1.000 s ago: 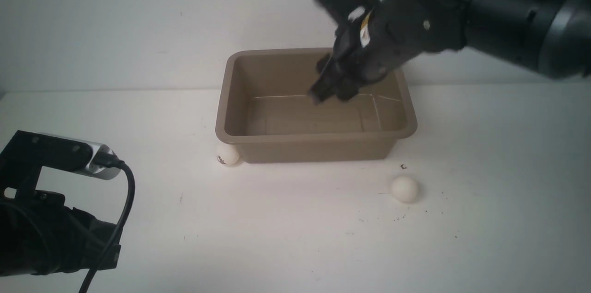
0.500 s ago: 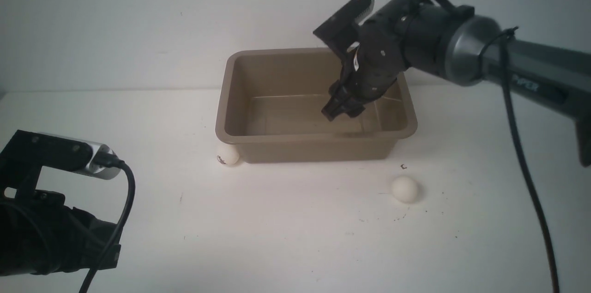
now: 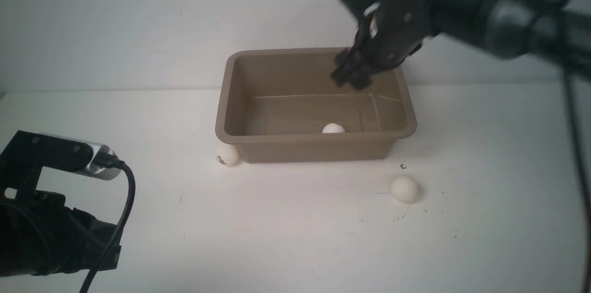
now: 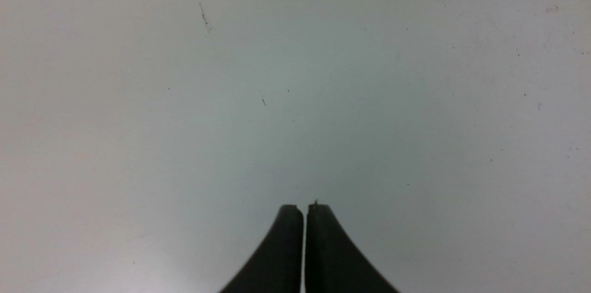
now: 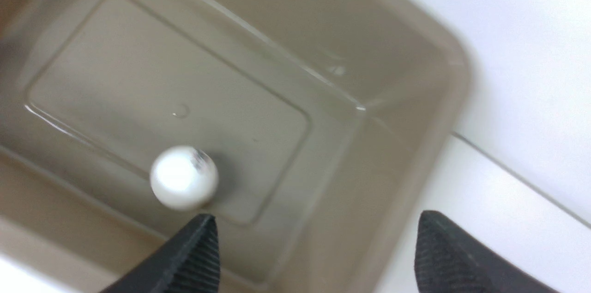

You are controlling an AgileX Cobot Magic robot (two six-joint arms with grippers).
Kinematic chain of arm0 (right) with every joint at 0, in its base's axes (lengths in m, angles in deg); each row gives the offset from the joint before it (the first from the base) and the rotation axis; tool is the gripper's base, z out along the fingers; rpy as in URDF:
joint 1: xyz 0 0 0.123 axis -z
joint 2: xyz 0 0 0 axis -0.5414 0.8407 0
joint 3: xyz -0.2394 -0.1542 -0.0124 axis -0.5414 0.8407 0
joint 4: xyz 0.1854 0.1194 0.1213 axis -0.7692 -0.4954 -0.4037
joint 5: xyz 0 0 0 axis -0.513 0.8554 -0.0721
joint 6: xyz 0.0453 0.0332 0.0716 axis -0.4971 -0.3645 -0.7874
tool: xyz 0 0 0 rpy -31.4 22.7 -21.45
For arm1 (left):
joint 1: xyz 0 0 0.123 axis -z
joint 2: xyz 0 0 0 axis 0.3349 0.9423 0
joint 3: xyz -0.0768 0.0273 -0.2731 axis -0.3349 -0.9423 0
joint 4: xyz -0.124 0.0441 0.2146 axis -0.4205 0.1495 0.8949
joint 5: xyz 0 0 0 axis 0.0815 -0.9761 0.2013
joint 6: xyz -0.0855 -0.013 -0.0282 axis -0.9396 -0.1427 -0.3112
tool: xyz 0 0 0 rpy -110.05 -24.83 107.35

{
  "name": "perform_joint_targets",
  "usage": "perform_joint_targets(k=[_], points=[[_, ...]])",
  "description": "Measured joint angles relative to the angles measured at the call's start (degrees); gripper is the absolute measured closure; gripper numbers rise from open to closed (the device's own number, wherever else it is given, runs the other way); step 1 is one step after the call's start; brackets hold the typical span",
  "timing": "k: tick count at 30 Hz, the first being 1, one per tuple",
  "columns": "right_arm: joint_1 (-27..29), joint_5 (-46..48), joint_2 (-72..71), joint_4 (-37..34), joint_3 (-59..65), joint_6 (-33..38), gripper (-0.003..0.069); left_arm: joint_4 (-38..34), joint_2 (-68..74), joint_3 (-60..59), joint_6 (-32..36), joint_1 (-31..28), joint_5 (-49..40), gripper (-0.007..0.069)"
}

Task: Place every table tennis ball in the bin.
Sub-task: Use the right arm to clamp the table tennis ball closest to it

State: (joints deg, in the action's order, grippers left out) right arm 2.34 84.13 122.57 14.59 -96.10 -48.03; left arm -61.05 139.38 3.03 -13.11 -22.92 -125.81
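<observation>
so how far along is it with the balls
Done: one table tennis ball lies inside the bin. In hand: nothing; the right claw is open above the bin, the left claw shut. Left: the logo ball beside the bin's near left corner and the plain ball on the table.

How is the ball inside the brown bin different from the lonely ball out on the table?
The inside ball lies on the floor of the bin; the lone ball sits on the table, apart from it. The inside ball shows a dark mark; the lone ball looks plain. Both are small, white and round.
</observation>
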Motion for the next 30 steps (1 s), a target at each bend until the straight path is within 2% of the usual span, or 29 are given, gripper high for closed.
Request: perform_joint_targets(k=[6, 12, 21, 30], points=[[-0.05, 7.54, -9.01, -2.78, 1.62, -0.40, 0.0162, 0.00, 0.00, 0.00, 0.70, 0.00, -0.44, 0.0628], [-0.05, 8.48, -14.32, -6.29, 11.79, -0.51, 0.0164, 0.00, 0.00, 0.00, 1.35, 0.00, -0.55, 0.0628], [-0.05, -1.36, -16.57, -7.95, 30.69, -1.05, 0.0164, 0.00, 0.00, 0.00, 1.52, 0.00, -0.60, 0.0628], [-0.05, -5.38, -10.40, -8.01, 31.54, -1.18, 0.0164, 0.00, 0.00, 0.00, 1.52, 0.00, -1.58, 0.0628]])
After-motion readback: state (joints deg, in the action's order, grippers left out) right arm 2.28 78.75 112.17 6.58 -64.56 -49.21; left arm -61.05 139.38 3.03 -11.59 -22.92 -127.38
